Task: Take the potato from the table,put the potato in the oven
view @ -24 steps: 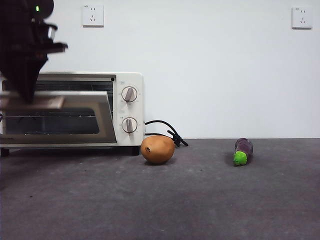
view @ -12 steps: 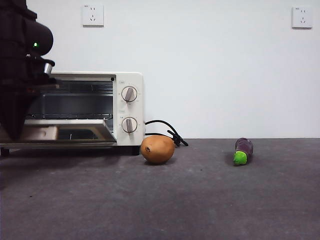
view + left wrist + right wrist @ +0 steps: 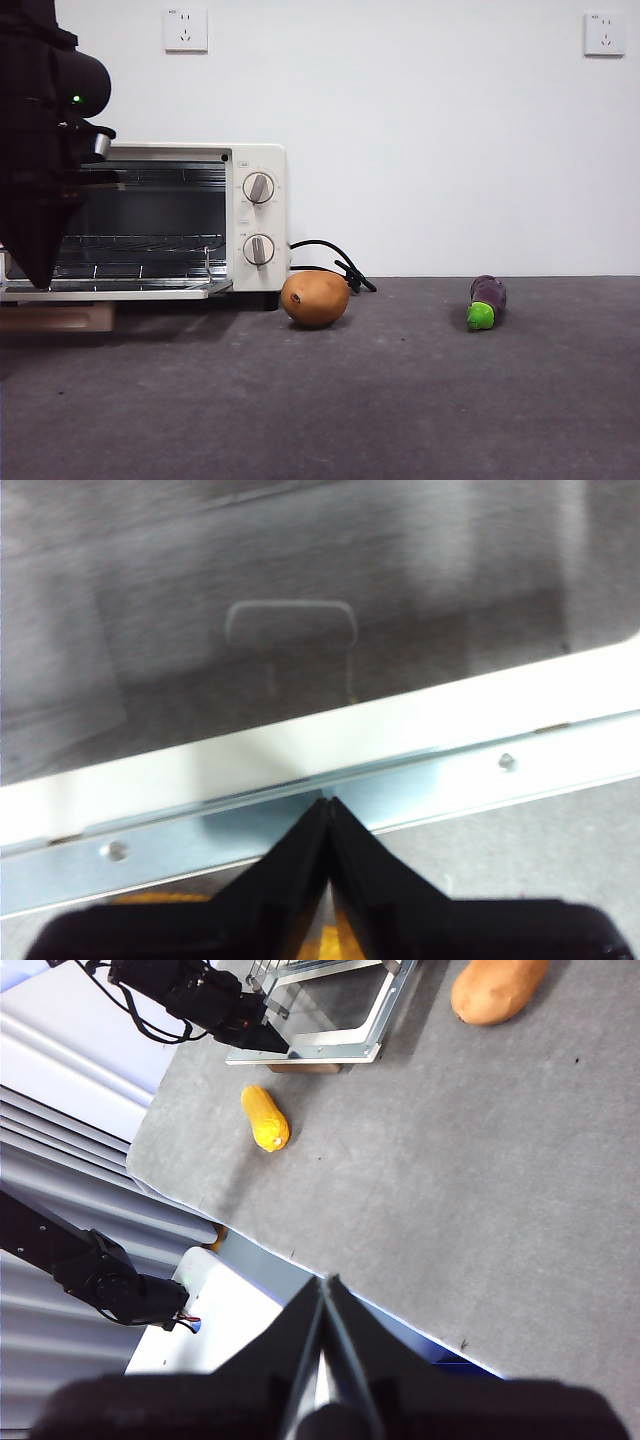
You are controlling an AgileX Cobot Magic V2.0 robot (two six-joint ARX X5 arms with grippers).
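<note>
At the toaster oven's point(image 3: 150, 220) dropped door, the left hand point(image 3: 328, 805) is sitting pinched closed at its front edge, gripping nothing visible, so the cavity is gaping for the potato point(image 3: 315, 298), which is lying on the bench point(image 3: 420, 400) beside it; the right hand point(image 3: 325, 1285), closed and empty, is waiting.

The left gripper point(image 3: 327, 805) hangs at the front edge of the oven point(image 3: 262, 215) door, its jaws pressed together tip to tip over that edge. The right gripper point(image 3: 325, 1282) waits high and well away from the oven, its jaws closed and empty.
</note>
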